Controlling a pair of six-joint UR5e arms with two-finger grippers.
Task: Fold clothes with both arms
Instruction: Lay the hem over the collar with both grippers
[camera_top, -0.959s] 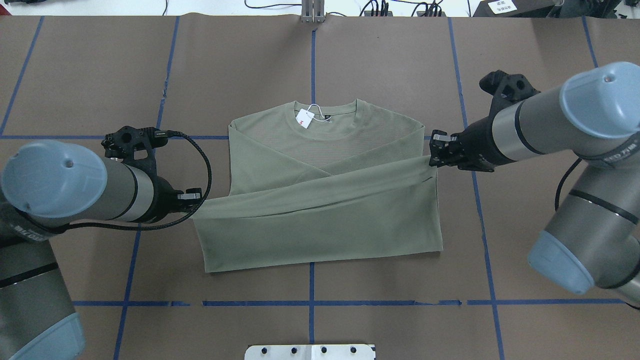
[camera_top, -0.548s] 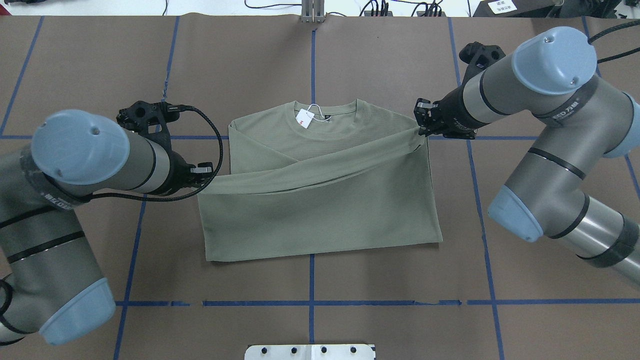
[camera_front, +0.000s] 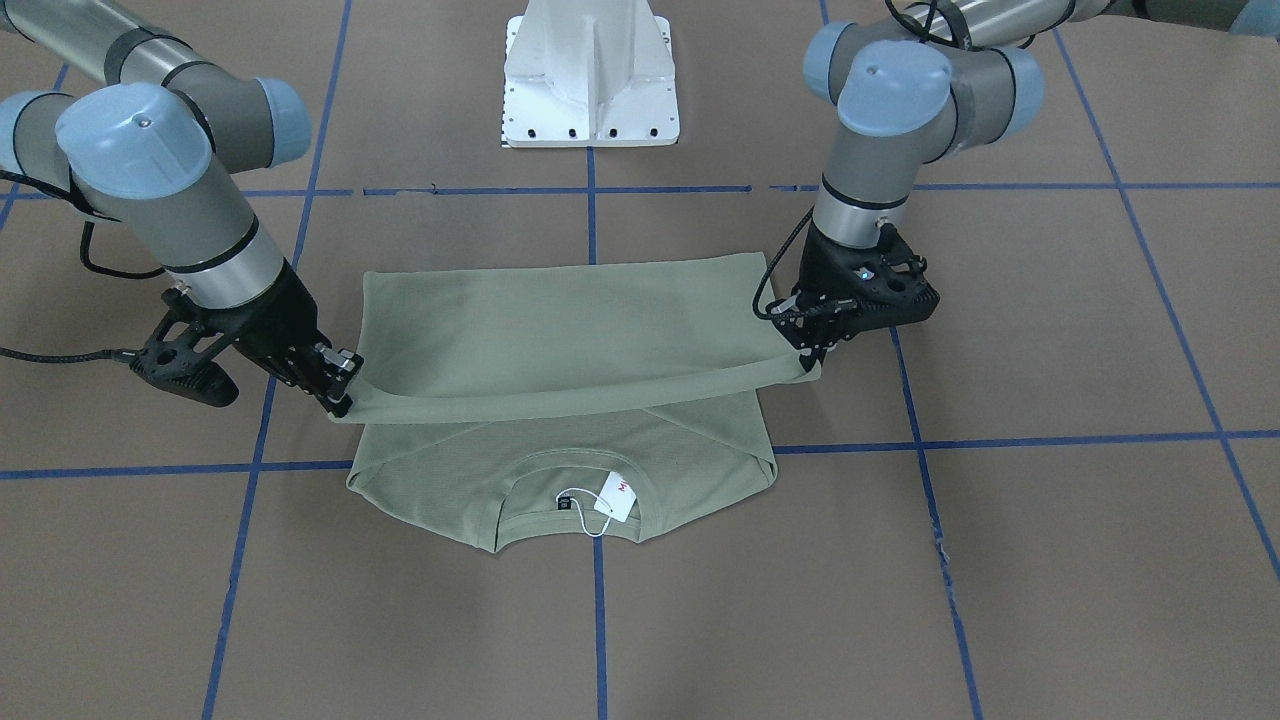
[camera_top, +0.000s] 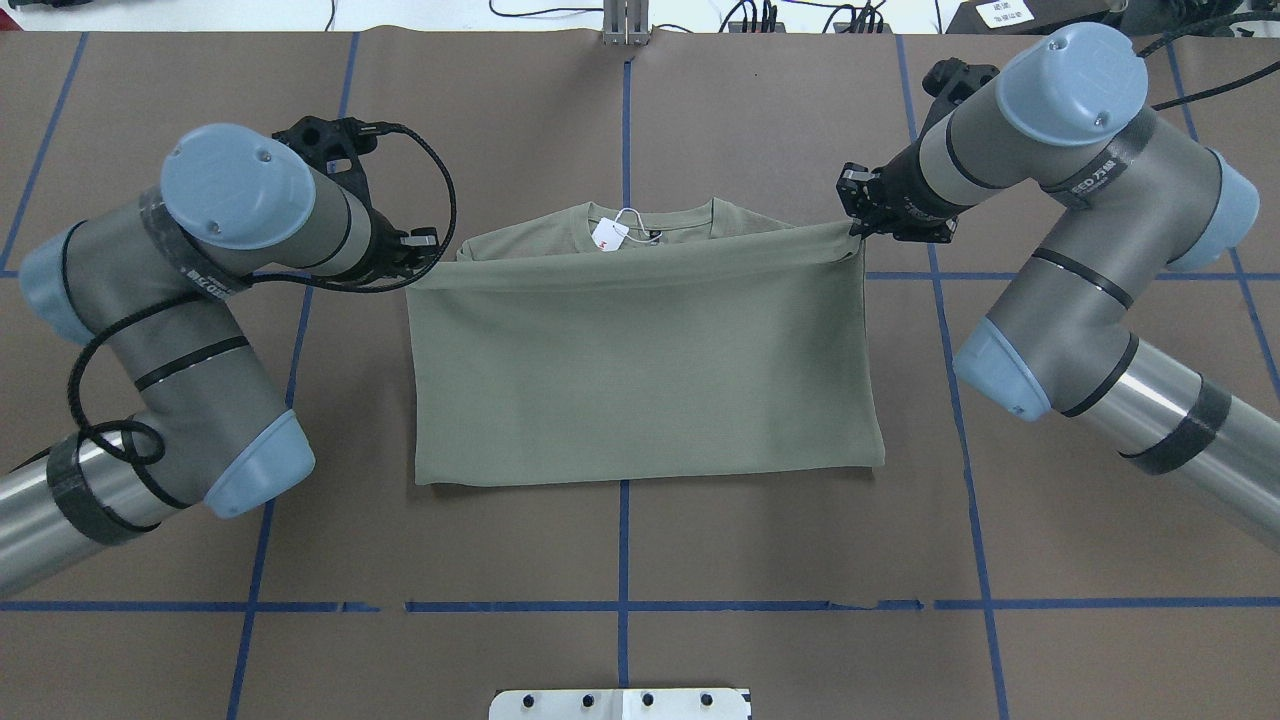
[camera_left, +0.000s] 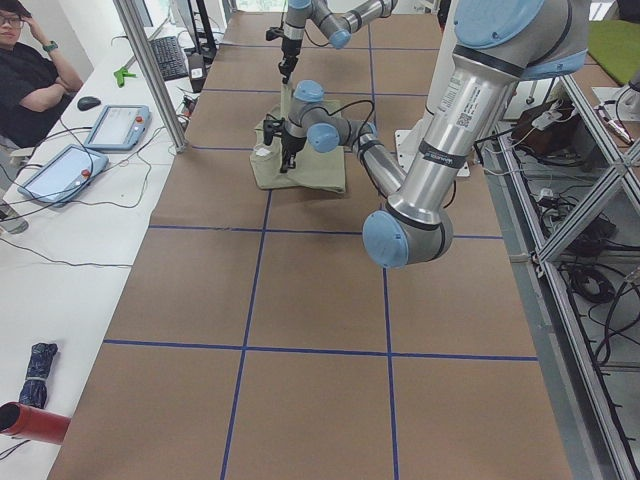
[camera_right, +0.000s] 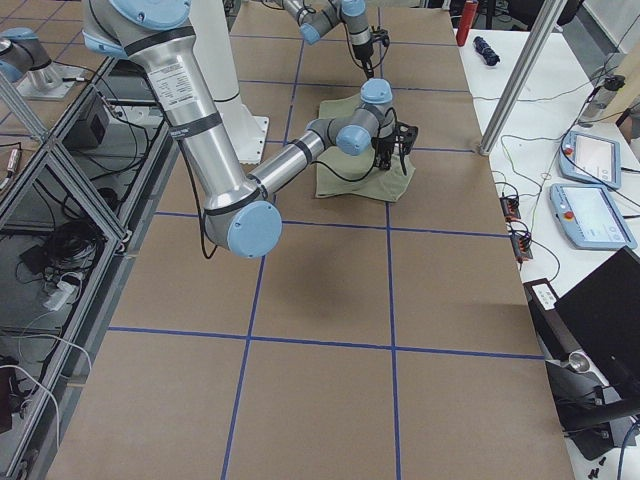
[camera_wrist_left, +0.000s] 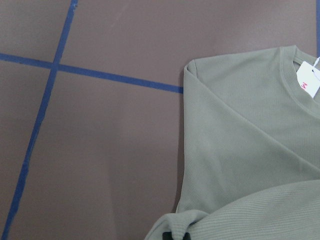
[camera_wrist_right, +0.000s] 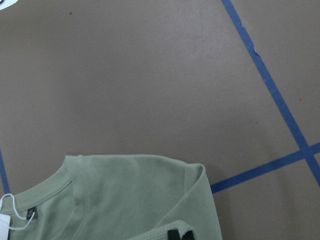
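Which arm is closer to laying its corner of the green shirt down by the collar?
The right gripper, slightly: its corner of the shirt sits level with the shoulder, while the left gripper holds its corner a little short. Both should lower together.

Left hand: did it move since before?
Yes. The left hand carried the shirt hem away from the robot, crossing the far blue tape line.

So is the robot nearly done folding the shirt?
About halfway, I'd say. Done: the sleeves already lie folded across the chest. In hand: the left gripper and right gripper each pinch a hem corner of the shirt, holding the bottom half raised over the top, near the collar. Left: lay it down, let go, maybe fold once more.
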